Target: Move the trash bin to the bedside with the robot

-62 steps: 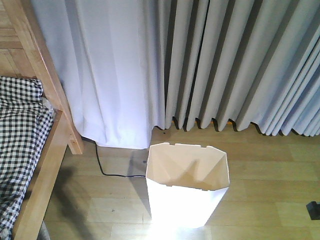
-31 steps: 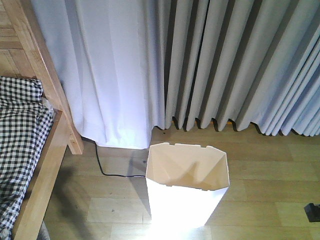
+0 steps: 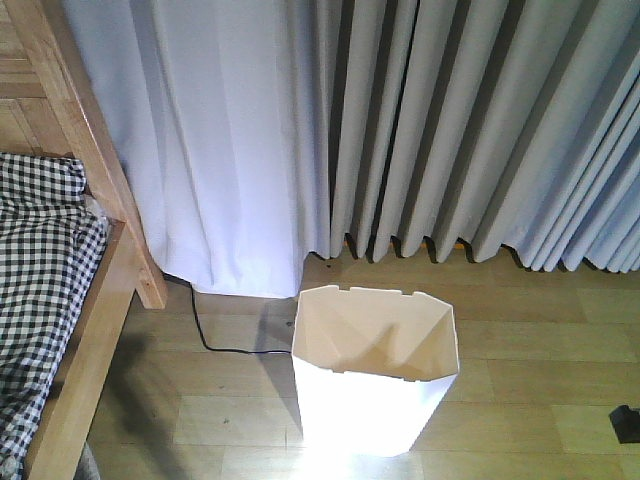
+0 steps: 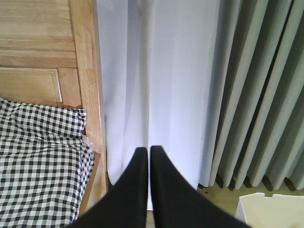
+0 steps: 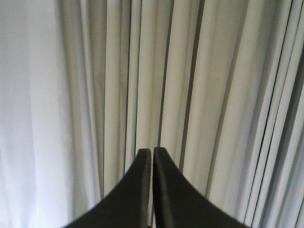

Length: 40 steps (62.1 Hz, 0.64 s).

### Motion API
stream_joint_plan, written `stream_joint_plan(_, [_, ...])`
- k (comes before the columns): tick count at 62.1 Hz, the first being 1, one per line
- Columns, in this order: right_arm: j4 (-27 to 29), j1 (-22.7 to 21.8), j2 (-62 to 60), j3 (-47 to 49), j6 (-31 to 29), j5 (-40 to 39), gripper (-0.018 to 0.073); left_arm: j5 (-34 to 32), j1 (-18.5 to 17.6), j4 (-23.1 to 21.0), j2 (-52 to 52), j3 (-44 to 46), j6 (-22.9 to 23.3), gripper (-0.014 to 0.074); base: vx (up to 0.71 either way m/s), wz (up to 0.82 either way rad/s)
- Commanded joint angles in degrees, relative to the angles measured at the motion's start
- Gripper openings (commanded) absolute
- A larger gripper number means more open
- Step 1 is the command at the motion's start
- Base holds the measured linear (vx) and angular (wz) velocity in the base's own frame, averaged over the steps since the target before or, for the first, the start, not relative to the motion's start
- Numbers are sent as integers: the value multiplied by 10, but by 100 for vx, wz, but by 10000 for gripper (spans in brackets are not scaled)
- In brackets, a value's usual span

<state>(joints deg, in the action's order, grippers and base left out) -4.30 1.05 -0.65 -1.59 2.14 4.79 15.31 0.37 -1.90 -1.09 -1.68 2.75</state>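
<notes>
I can see the trash bin's [image 3: 375,375] base just above the frame's bottom edge; right of it, a dark object [image 3: 627,423] is cropped, unidentifiable.

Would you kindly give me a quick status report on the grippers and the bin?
Left gripper shut, empty; right gripper shut, empty. White plastic trash bin upright on the wood floor, apart from the wooden bed frame. Black cable on the floor between them.

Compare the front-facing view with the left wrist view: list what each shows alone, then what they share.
Front-facing only: the whole trash bin standing on the wooden floor, a black cable and a dark object at the right edge. Left wrist only: the left gripper, fingers together. Both: the bed's checked bedding, wooden headboard, post, curtains and bin rim.
</notes>
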Motion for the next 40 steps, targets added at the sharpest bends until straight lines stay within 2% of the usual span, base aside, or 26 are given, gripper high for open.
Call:
stream_joint_plan(1, [-8,-3,-7,-11,1,-40,-11,-42,-2,-6,-6,-17,5,-6,0,0])
stream_joint_plan(40, [-8,-3,-7,-11,1,-40,-11,-42,-2,-6,-6,-17,5,-6,0,0])
